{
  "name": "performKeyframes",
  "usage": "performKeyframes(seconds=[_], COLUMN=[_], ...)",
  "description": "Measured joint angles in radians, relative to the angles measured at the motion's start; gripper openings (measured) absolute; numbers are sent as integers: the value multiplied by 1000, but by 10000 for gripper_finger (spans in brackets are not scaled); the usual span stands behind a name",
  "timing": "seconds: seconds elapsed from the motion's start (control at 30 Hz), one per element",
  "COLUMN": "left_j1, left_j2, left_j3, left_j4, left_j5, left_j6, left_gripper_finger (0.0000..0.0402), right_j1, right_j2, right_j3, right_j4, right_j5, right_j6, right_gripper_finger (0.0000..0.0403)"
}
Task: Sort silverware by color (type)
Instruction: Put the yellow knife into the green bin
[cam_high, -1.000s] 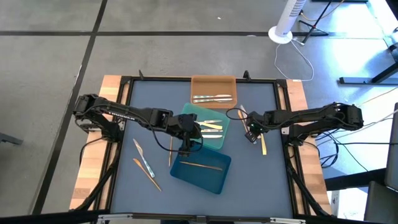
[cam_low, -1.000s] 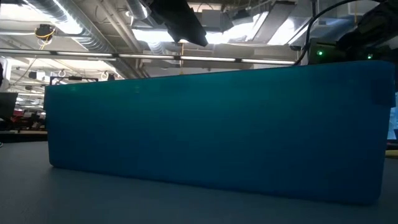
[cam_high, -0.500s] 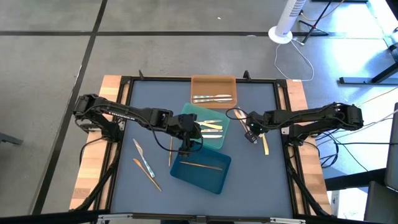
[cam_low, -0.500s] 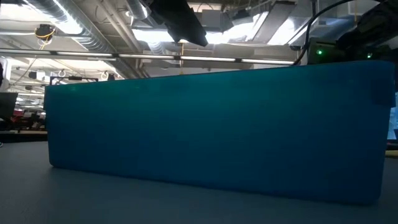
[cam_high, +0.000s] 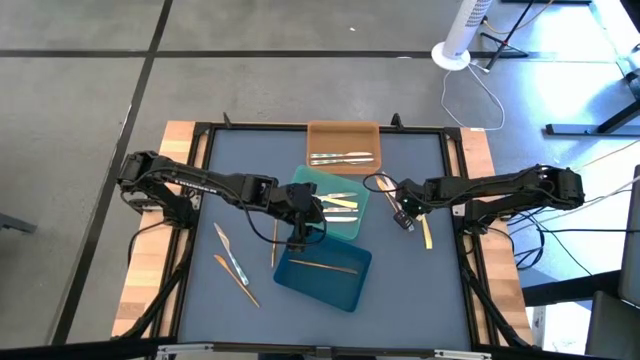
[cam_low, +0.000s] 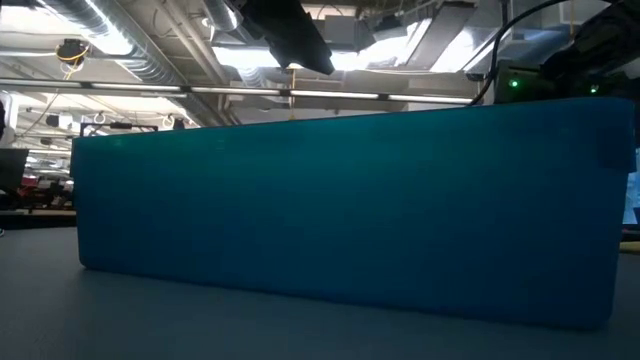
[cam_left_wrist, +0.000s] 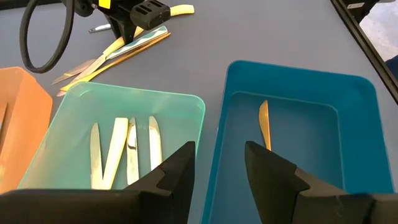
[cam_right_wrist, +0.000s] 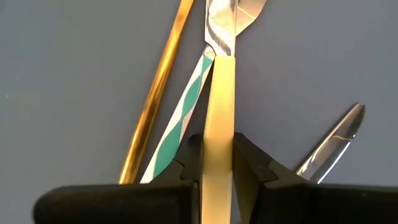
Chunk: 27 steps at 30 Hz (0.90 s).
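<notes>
Since a second ago, almost nothing on the table has shifted; only the pale yellow utensil (cam_high: 425, 233) by the right gripper (cam_high: 404, 217) lies at a slightly changed angle, and both arms sit where they were. In the right wrist view its fingers (cam_right_wrist: 249, 163) are pinched against the sides of that yellow handle (cam_right_wrist: 219, 124), with an orange-tan utensil (cam_right_wrist: 153, 99) and silver-grey pieces (cam_right_wrist: 329, 144) lying on the blue table (cam_high: 420, 290) just beside it. The left gripper (cam_high: 297, 237) hovers over the seam between the teal-green tray (cam_high: 352, 228) and the dark blue tray (cam_high: 330, 285), jaws spread and empty, as the left wrist view shows (cam_left_wrist: 217, 163). Four pale yellow utensils (cam_left_wrist: 124, 152) lie in the teal-green tray, one orange-tan utensil (cam_left_wrist: 264, 124) in the dark blue tray, and silver-grey utensils (cam_high: 341, 157) in the orange tray (cam_high: 343, 132). Two more utensils (cam_high: 233, 262) lie loose on the table near the left arm, and another orange-tan one (cam_high: 274, 243) just beside the dark blue tray.
</notes>
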Motion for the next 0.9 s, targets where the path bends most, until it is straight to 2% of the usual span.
performKeyframes(seconds=[0.3,0.63,0.9], left_j1=[1,1,1], left_j2=[0,-4,-61], left_j3=[0,0,0], left_j4=[0,-4,-37], left_j5=[0,0,-4], left_j6=[0,-2,-3], left_gripper_finger=[134,134,133], right_j1=[0,-1,-1], right_j2=[2,3,2], right_j3=[28,132,203], right_j4=[-48,-216,-351], right_j5=[0,2,23], right_j6=[-1,-13,-13], right_gripper_finger=[38,37,37])
